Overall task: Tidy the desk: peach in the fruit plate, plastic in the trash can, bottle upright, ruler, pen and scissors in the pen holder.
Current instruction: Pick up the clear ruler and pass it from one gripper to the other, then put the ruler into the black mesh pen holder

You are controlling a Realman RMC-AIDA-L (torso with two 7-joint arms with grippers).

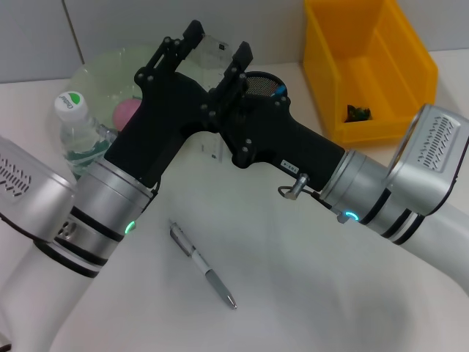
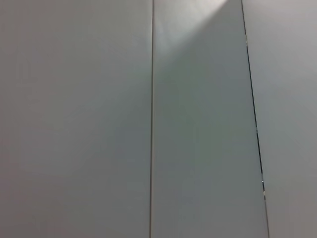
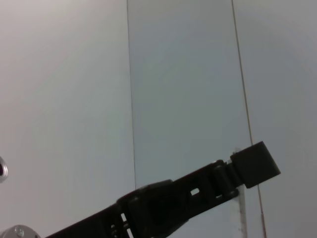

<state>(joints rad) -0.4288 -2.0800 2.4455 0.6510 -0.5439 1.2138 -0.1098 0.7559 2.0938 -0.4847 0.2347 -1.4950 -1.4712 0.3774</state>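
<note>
— Clear plastic ruler [image 1: 220, 51] sits between the left gripper [image 1: 218, 40] tips, above the pen holder [image 1: 264, 82]. Clamped or loose, can't tell. Right gripper [image 1: 256, 136] crosses beneath; fingers hidden.
— Risks?
— Arms crowd; a knock could drop the ruler outside or tip the holder.
— Count?
— One ruler, one pen [image 1: 201, 268] lying on the desk, one upright bottle [image 1: 77, 121], one peach [image 1: 126, 110] in one plate [image 1: 110, 62], one yellow bin [image 1: 366, 66].

white table [image 1: 293, 293] | grey panelled wall [image 2: 198, 124]; seams vertical
</note>
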